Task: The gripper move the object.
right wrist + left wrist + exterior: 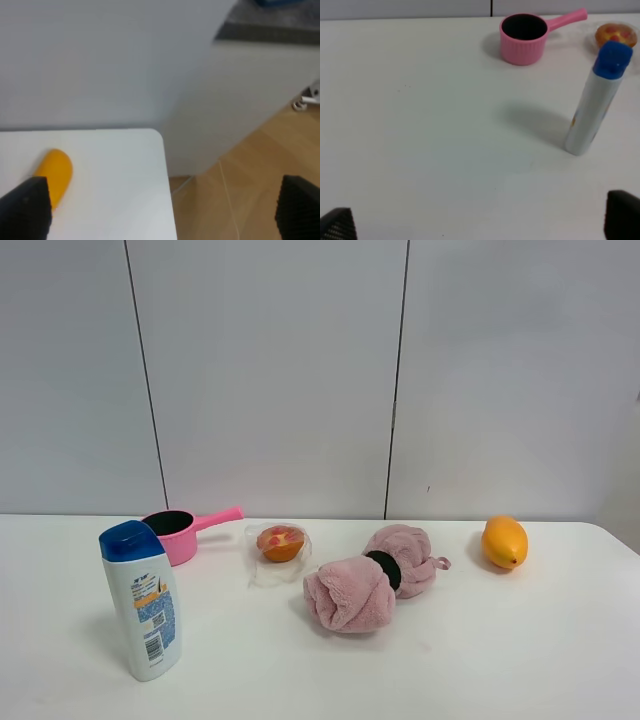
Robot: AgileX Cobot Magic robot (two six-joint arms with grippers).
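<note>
The tart (pixel 281 542), golden-brown with red spots, sits in loose clear plastic on the white table (pixel 480 660) between a pink pot and a pink towel. It also shows at the edge of the left wrist view (pixel 616 35), behind the bottle. Neither arm shows in the exterior high view. My left gripper (pixel 480 227) is open and empty over bare table, well short of the tart; only its two black fingertips (pixel 339 226) show. My right gripper (pixel 160 212) is open and empty high above the table, well away from the mango (pixel 54 176).
A white shampoo bottle with a blue cap (pixel 142 601) stands at the front left. A pink pot (pixel 178 533) with a handle sits behind it. A rolled pink towel (pixel 372 575) lies mid-table. An orange-yellow mango (pixel 503 541) lies at the right. The table's edge drops to a wooden floor (pixel 260 190).
</note>
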